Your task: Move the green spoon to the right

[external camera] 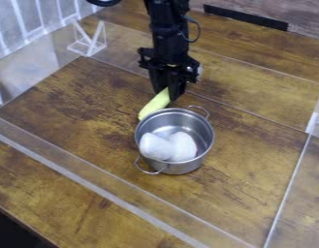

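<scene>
the gripper (165, 85) has its fingers closed on the green spoon (156, 104), up by the back rim of the steel pot (176, 141). from where i stand, the handle's low end looks very near that rim. a low sweep to the right could catch the rim or the loop handle (198, 110), twisting the spoon loose or dragging the pot along.

The tool (163, 85) grips the green spoon (155, 104) near the pot (175, 141)
</scene>
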Robot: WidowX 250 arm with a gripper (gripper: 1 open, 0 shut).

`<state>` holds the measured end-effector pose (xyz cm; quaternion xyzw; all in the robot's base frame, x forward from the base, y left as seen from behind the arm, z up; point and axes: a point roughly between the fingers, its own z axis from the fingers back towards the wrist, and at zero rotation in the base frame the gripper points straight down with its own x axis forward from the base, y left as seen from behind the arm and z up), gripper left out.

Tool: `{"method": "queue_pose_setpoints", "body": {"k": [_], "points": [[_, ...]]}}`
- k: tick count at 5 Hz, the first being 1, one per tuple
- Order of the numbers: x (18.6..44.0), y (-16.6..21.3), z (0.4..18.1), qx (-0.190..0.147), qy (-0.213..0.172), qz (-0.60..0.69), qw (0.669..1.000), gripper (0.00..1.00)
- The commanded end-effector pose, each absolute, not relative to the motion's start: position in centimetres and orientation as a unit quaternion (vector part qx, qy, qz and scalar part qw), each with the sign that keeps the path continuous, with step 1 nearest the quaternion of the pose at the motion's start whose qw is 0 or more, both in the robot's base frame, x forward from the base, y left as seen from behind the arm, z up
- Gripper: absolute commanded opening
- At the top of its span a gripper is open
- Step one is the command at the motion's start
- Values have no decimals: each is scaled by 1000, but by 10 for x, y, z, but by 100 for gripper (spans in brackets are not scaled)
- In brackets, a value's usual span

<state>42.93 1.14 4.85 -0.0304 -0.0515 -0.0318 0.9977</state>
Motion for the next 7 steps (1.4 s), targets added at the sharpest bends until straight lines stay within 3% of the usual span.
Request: {"method": "queue_pose_setpoints", "body": {"k": [1,3,4,7], "points": [[444,6,73,-25,-88,-13,996,0],[467,17,76,-33,-79,-49,995,0],[464,6,99,-34,-85,-59,994,0],[454,-23,116,-33,-103,-8,994,0]]}}
